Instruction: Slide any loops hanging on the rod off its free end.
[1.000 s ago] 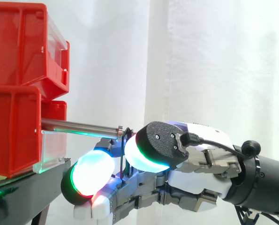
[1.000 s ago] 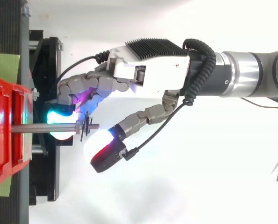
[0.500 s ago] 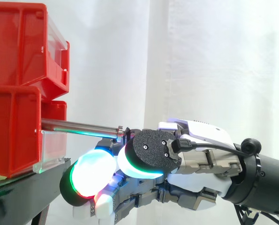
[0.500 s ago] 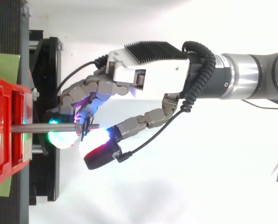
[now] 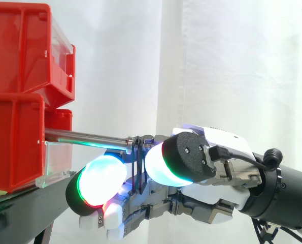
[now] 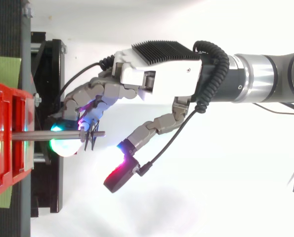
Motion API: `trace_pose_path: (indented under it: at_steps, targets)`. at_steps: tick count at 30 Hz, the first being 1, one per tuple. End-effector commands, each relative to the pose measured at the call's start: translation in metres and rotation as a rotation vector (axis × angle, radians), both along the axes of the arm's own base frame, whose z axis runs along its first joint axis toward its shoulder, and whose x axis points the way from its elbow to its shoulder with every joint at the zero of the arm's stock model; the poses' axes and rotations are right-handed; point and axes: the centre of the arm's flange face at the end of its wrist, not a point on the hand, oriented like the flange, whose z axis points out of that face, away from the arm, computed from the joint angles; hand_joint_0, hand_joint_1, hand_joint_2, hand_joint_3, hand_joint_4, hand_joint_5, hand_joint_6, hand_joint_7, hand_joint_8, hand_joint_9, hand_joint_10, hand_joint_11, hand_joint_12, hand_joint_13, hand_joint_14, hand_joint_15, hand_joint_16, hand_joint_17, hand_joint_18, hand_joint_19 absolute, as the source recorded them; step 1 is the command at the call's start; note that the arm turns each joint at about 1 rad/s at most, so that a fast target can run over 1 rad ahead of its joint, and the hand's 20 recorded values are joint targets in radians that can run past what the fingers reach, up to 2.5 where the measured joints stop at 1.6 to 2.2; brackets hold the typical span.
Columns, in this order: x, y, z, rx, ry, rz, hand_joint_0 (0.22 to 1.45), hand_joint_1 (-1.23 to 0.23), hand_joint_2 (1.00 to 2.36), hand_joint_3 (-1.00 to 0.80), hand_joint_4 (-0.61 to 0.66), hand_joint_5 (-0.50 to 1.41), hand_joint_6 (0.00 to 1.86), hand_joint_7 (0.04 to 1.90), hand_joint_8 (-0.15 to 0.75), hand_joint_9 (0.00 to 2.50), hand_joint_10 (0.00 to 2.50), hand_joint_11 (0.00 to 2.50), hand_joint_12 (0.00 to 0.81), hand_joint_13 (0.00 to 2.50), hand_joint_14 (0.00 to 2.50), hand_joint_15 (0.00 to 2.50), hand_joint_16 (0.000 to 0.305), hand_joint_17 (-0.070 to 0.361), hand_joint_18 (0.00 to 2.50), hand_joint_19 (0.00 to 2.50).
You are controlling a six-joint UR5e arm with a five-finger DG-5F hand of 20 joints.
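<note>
A metal rod [image 5: 85, 136] [image 6: 43, 134] sticks out of the red bins to the right. Thin black loops [image 5: 137, 168] [image 6: 90, 139] hang from it just short of its free end. My hand [image 5: 216, 188] [image 6: 156, 81] reaches in from the right, level with the rod's tip. Its curled fingers [image 6: 82, 118] close on the loops from the bin side, one green-glowing pad [image 6: 63, 145] lying under the rod. The thumb [image 6: 121, 177] stands spread away from the rod.
Stacked red bins [image 5: 19, 101] [image 6: 8, 148] sit on a black stand [image 5: 24, 211] [image 6: 48, 54] at the left. A white curtain hangs behind. My hand lies to the right of the rod's free end.
The thumb has swung away from the rod's tip. The loops sit slightly nearer the free end, and the other fingers stay curled by them.
</note>
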Motion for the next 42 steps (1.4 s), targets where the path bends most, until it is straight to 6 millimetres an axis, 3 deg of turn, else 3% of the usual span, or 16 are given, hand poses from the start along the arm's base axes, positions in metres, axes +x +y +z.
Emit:
trace_pose_path:
  at_steps: [1, 13, 19, 34, 42]
  targets:
    - [-0.001, -0.003, 0.0, -0.006, -0.003, -0.002, 0.52, -0.77, 1.0, -0.5, 0.2, -0.13, 0.75, 0.86, 0.271, 0.83, 0.01, 0.25, 0.333, 0.66, 0.01, 0.17, 0.045, 0.101, 0.66, 0.41]
    - [-0.002, -0.012, -0.001, -0.024, -0.002, -0.001, 0.6, -0.76, 1.02, -0.24, 0.14, -0.15, 0.8, 0.88, 0.256, 0.82, 0.01, 0.25, 0.316, 0.66, 0.01, 0.18, 0.042, 0.094, 0.65, 0.42]
    - [-0.002, -0.014, -0.001, -0.026, 0.001, -0.003, 0.6, -0.76, 1.01, -0.24, 0.15, -0.16, 0.84, 0.86, 0.257, 0.82, 0.01, 0.25, 0.317, 0.65, 0.01, 0.18, 0.042, 0.094, 0.65, 0.41]
    - [-0.004, -0.02, -0.002, -0.031, -0.001, -0.006, 0.62, -0.78, 1.01, -0.09, 0.0, -0.15, 0.94, 0.84, 0.287, 0.86, 0.01, 0.28, 0.346, 0.68, 0.01, 0.17, 0.048, 0.108, 0.7, 0.37]
    - [-0.003, -0.02, -0.001, -0.04, -0.006, -0.009, 0.63, -0.78, 1.01, -0.12, -0.01, -0.15, 0.94, 0.85, 0.28, 0.87, 0.01, 0.29, 0.34, 0.68, 0.01, 0.18, 0.047, 0.105, 0.7, 0.39]
